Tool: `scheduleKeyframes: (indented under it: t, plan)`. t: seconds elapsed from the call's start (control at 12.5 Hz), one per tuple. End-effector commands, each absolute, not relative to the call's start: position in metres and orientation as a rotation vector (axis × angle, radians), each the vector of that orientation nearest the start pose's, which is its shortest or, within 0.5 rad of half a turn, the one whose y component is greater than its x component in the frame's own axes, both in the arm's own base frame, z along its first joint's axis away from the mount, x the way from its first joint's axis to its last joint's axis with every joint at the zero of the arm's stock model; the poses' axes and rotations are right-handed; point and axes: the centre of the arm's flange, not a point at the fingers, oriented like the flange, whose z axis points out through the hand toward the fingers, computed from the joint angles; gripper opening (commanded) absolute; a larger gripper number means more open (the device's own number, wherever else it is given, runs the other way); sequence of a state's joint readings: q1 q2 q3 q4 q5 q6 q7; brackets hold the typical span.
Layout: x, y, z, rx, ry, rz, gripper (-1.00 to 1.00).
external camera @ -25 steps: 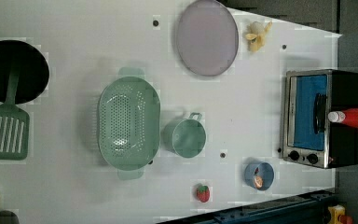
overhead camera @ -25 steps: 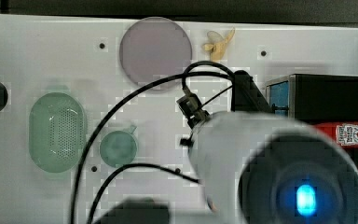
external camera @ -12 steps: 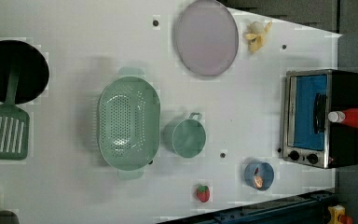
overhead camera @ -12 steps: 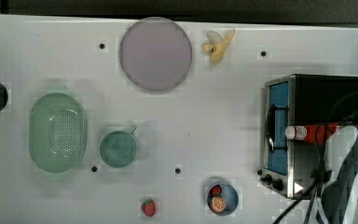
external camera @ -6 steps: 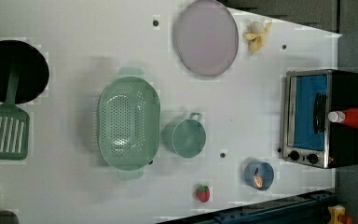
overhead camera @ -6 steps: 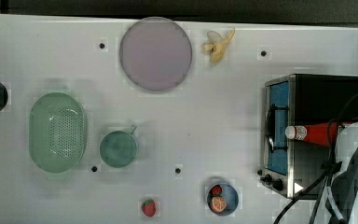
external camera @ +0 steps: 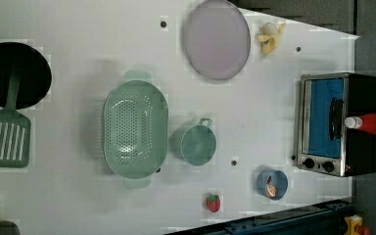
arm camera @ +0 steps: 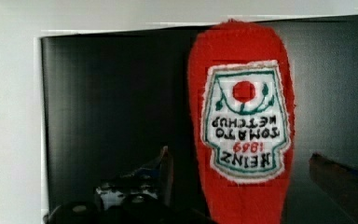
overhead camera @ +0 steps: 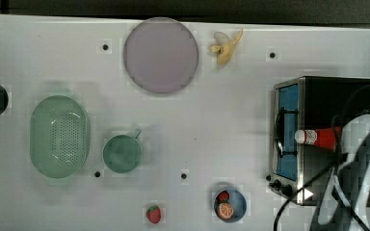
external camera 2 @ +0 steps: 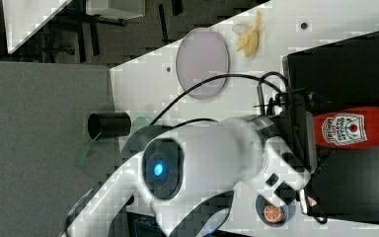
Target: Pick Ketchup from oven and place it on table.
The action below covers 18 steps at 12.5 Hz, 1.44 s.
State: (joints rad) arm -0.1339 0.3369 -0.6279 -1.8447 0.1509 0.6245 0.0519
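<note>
The Ketchup [overhead camera: 318, 136] is lying on its side on the black top of the oven [overhead camera: 327, 101], its white cap pointing out over the blue glass door toward the middle of the worktop [overhead camera: 221, 120]. The oven is sitting at the right edge of the worktop in the top view, door facing the middle. The white arm [external camera 2: 212, 158] is reaching in over the oven, and the end effector [arm camera: 242, 172] is hanging spread wide apart around the bottle, one finger [arm camera: 165, 168] on one side of the red body and the other on the far side, neither visibly pressing on it. In the wrist view the label is facing the camera, upside down. Elsewhere on the worktop, a lilac plate [overhead camera: 160, 55] and a banana [overhead camera: 226, 45] are resting near the far edge in the top view, a green colander [overhead camera: 59, 136] and a green cup [overhead camera: 122, 153] are sitting toward the top view's left, and a strawberry [overhead camera: 153, 213] and a blue bowl [overhead camera: 230, 205] are lying along the near edge.
</note>
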Motion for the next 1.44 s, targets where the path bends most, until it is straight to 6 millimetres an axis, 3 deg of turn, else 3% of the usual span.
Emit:
scheduleKeyframes:
  t: [0.08, 0.16, 0.24, 0.32, 0.48, 0.56, 0.64, 0.8, 0.88, 0.96, 1.12, 1.36, 1.44]
  plan:
    - [0.467, -0.424, 0.367, -2.168, 2.343, -0.099, 0.74]
    - [0.469, -0.424, 0.367, -2.171, 2.342, -0.103, 0.26]
    - [0.47, -0.424, 0.37, -2.171, 2.34, -0.11, 0.26]
    - [0.479, -0.419, 0.389, -2.18, 2.31, -0.148, 0.26]
    - [0.496, -0.399, 0.456, -2.194, 2.22, -0.183, 0.26]
    - [0.498, -0.379, 0.493, -2.212, 2.16, -0.107, 0.26]
    - [0.498, -0.36, 0.51, -2.237, 2.114, -0.027, 0.26]
    - [0.515, -0.301, 0.532, -2.336, 1.967, 0.065, 0.26]
    - [0.536, -0.253, 0.537, -2.42, 1.853, 0.069, 0.26]
    - [0.551, -0.221, 0.535, -2.472, 1.782, 0.079, 0.26]
    - [0.579, -0.137, 0.518, -2.604, 1.592, 0.131, 0.26]
    - [0.592, -0.074, 0.474, -2.774, 1.455, 0.147, 0.26]
    - [0.592, -0.065, 0.457, -2.842, 1.423, 0.122, 0.26]
